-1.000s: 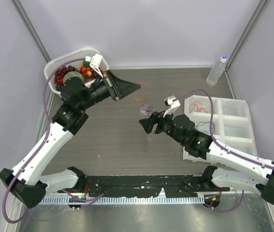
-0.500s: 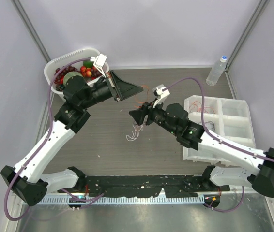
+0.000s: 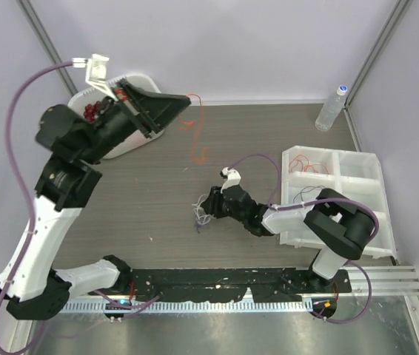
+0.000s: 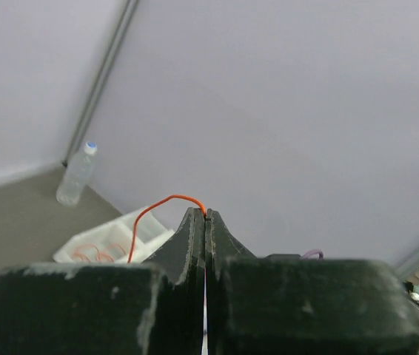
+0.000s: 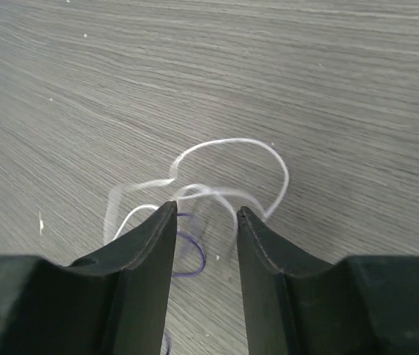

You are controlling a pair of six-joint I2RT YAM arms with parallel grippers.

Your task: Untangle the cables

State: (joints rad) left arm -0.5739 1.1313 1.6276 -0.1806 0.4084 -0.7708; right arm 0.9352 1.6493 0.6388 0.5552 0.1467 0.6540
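My left gripper [image 3: 183, 103] is raised high at the back left and is shut on a thin red-orange cable [image 3: 197, 129] that dangles from its tips; the wrist view shows the wire [image 4: 150, 214] pinched between the closed jaws [image 4: 206, 214]. My right gripper [image 3: 208, 203] is low over the table centre with its jaws open. Just beyond its tips [image 5: 206, 211] lie loose white strands [image 5: 224, 159] and a purple strand [image 5: 191, 255], seen from above as a small tangle [image 3: 200, 214].
A white compartment tray [image 3: 372, 214] at the right holds more thin wires. A white basket of fruit [image 3: 132, 137] sits at the back left under the left arm. A water bottle [image 3: 332, 107] stands at the back right.
The left gripper rose up and back, pulling the red-orange cable free of the tangle. The right gripper dropped toward the table and closed partway above the white and purple strands.
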